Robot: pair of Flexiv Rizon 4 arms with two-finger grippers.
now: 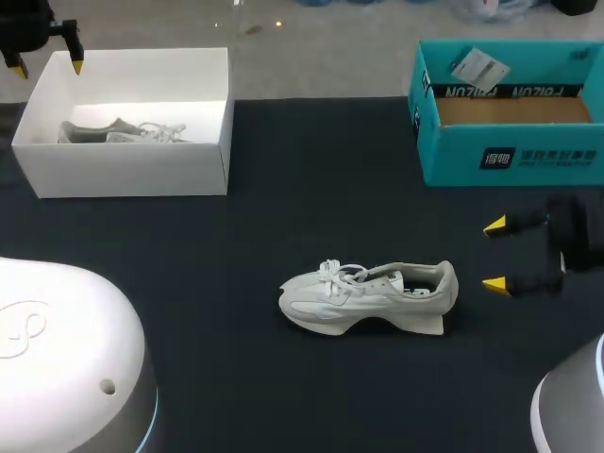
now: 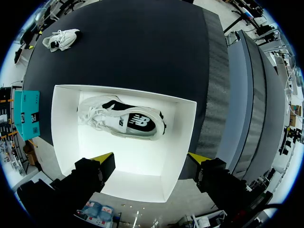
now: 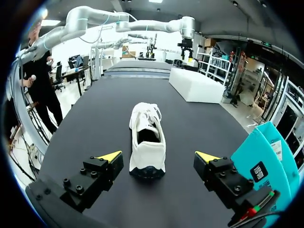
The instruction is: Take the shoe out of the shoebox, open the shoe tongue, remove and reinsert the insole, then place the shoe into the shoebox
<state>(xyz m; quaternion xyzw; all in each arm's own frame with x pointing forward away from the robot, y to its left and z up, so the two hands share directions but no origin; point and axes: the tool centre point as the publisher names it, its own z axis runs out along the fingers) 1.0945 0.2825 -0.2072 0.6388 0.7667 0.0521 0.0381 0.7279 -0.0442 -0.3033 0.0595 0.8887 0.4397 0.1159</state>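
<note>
A white sneaker stands on its sole in the middle of the dark table, toe to the left. My right gripper hovers open just right of its heel; in the right wrist view the sneaker lies ahead of the open gripper, heel nearest. A second sneaker lies inside the white shoebox at the far left. My left gripper hangs open above that box's far left corner, and its wrist view looks down past the open gripper onto the boxed sneaker.
An open teal shoebox with a brown cardboard floor stands at the far right, behind my right gripper. Bare dark table lies between the two boxes and in front of the sneaker. Rounded white robot housings fill the near corners.
</note>
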